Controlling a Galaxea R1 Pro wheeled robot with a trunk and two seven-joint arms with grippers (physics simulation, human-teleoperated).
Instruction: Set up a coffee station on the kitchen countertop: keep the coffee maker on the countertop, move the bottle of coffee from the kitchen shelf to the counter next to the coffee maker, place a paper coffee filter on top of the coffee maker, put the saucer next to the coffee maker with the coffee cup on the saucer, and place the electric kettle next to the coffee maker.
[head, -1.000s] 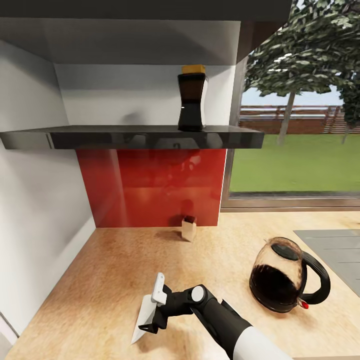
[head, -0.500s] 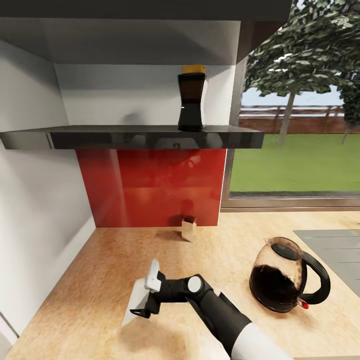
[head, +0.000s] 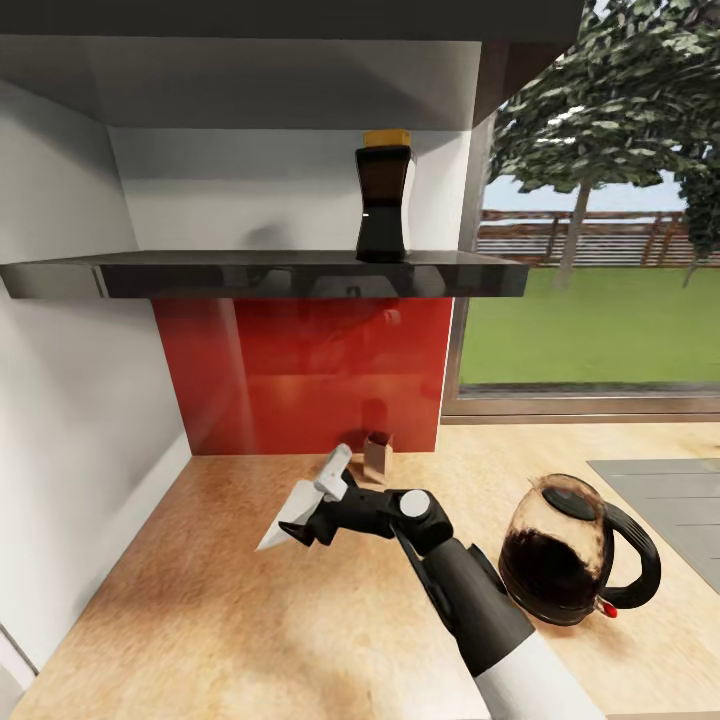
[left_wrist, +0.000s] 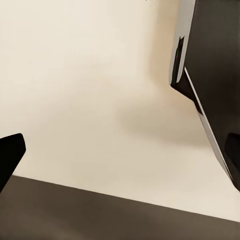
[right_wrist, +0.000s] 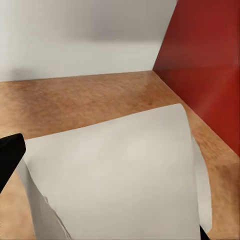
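At the far left of the head view a pale grey wall meets the long light beige wood-look counter (head: 200, 600), and above it a dark glossy shelf (head: 260, 273) runs across toward the window. Low over the counter, left of centre, the small white paper coffee filter (head: 287, 520) is held off the surface, tilted with its pointed end down toward the wall; the right pincer (head: 318, 510) is clamped on its upper edge, black fingers on either side of the paper, and the black-and-white right arm reaches back to the lower right. In the right wrist view the filter (right_wrist: 115, 175) spreads broad and creased between the finger tips, with the counter, the grey wall and the red backsplash panel (right_wrist: 200, 75) beyond it. Just behind the pincer in the head view, a small beige block with a dark top (head: 377, 452) stands against the red panel. Directly above, the slim black bottle of coffee with a yellow-orange cap (head: 385, 200) stands upright on the shelf. Further right, the rounded clear glass electric kettle with dark lower part and black handle (head: 565, 550) sits on the counter, close beside the arm, and a grey sink edge (head: 660, 490) lies past it. The left wrist view shows dark finger tips at opposite edges of the picture, well apart, so the left pincer (left_wrist: 120, 155) stands wide with nothing in it, before a plain cream surface.
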